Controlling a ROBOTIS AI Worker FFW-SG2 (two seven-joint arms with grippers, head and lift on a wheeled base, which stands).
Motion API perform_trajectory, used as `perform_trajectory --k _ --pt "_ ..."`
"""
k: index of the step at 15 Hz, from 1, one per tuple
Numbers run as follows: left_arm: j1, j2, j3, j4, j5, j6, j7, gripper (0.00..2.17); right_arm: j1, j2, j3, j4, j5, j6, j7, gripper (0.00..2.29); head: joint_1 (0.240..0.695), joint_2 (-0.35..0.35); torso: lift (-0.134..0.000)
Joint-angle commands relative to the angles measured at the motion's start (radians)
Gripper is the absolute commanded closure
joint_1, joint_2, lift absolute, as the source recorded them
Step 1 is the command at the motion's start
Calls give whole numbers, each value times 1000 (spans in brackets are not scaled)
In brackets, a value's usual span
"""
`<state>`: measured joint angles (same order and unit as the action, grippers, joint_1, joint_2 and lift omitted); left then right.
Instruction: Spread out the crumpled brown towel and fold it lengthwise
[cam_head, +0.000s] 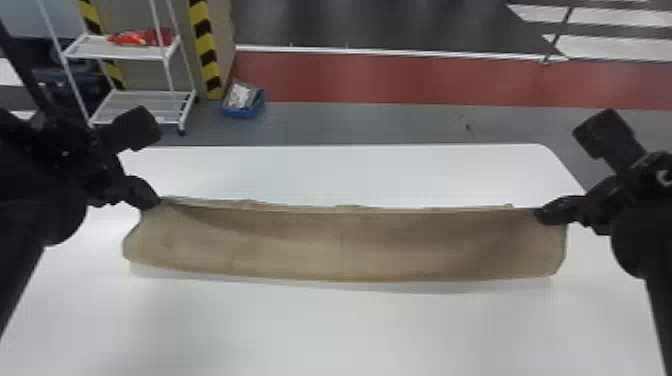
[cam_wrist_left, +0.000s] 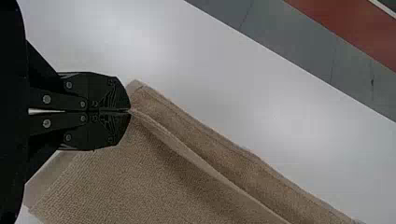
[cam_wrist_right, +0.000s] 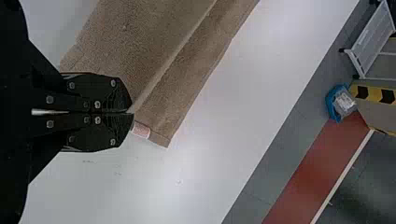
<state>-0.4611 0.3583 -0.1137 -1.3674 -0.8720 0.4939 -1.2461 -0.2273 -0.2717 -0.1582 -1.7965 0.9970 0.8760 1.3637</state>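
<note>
The brown towel (cam_head: 350, 245) stretches across the table as a long band, its far edge held up between the two grippers. My left gripper (cam_head: 152, 201) is shut on its far left corner, and my right gripper (cam_head: 542, 215) on its far right corner. In the left wrist view, the left gripper (cam_wrist_left: 130, 111) pinches the raised edge of the towel (cam_wrist_left: 140, 172), with another layer lying beyond it. In the right wrist view, the right gripper (cam_wrist_right: 132, 113) grips the same edge of the towel (cam_wrist_right: 140, 46), beside a small pale tag (cam_wrist_right: 141, 130).
The white table (cam_head: 320, 330) extends in front of and behind the towel. On the floor beyond it stand a white wire shelf (cam_head: 140, 105) at the left and a blue box (cam_head: 243, 102).
</note>
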Motion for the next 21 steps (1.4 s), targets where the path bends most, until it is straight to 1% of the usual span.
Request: perform_trajectory --k 1,4,10,18,21 --pt "-34 -2 -17 53 -12 -1 5 1592 -32 2 11 43 25 -2 3 2256 695 -60 -125" --pt "-51 -6 -23 96 -24 -10 17 1592 -52 6 43 71 49 -5 3 2256 695 -57 -125" --pt "-63 -2 -23 131 -35 -25 23 1592 -107 22 66 164 109 -33 3 2256 695 -42 -125" --pt "-80 -6 -27 153 -44 -28 36 1592 -135 31 74 218 134 -91 3 2253 695 -36 -125" --pt "-80 -9 -29 157 -45 -28 37 1592 -135 46 82 221 140 -91 3 2172 695 -31 -125"
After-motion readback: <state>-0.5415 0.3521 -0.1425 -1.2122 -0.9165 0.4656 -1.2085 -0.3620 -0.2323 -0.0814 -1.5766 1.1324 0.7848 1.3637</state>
